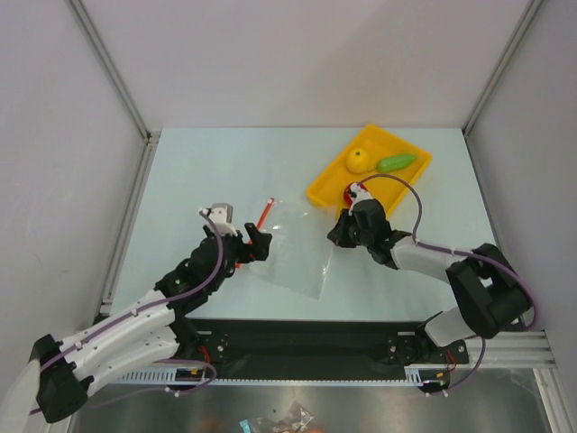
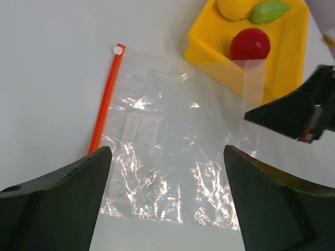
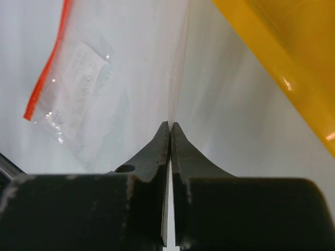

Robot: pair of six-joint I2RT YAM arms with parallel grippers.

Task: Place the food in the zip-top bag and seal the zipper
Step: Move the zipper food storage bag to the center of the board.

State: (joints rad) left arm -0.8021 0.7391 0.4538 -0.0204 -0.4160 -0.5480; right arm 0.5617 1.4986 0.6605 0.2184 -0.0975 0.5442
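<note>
Three toy foods: a round yellow lemon [image 1: 358,160], an elongated green vegetable [image 1: 397,163] and a round red fruit [image 2: 250,44] all sit in the yellow rectangular plastic tray [image 1: 323,193]; none is bagged yet.
Bag: the small clear plastic zip-top bag [image 2: 172,157] lies on the pale table [image 1: 207,171] between the two arms, just beside the tray's near corner.
Zipper: the thin red-orange strip [image 2: 104,99] runs along the bag edge on the left arm's side, away from the tray.
Right gripper [image 3: 170,126]: clenched on the thin film at the edge opposite the zipper, raising that side slightly in front of the tray, probably to anchor the bag.
Left gripper [image 2: 167,150]: fingers spread wide, grasping nothing, poised over the zipper end, likely lined up to take the mouth.
Stage: early; the mouth needs opening before any food goes in.
Risk: slick film may slip from the pinch once it is pulled.
</note>
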